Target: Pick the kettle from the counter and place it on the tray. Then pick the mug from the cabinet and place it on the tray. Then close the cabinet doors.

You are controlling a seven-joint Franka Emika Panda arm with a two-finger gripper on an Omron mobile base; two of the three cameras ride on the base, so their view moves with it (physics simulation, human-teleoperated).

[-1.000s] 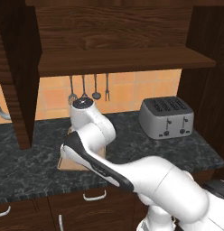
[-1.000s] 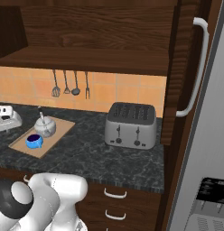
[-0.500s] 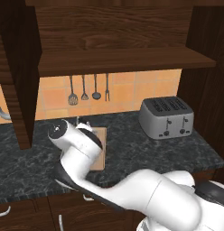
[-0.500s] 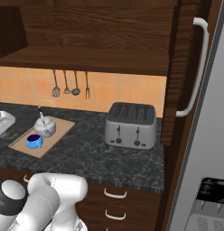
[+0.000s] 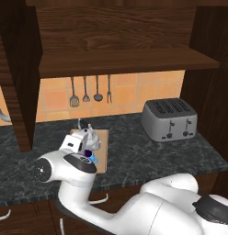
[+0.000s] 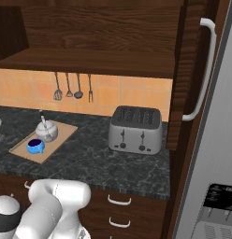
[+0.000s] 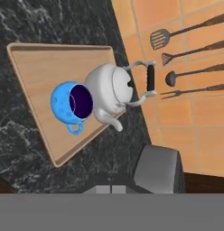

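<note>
The kettle (image 7: 109, 92) and mug (image 7: 72, 103) sit touching on the tray (image 7: 46, 67), ahead of the hand; both are delivered, so the gripper's fingers are together, gripping nothing, free for the cabinet doors (image 6: 189, 74).

Kettle (image 6: 47, 131), mug (image 6: 35, 146) seemingly touching on tray (image 6: 61, 134).
</note>
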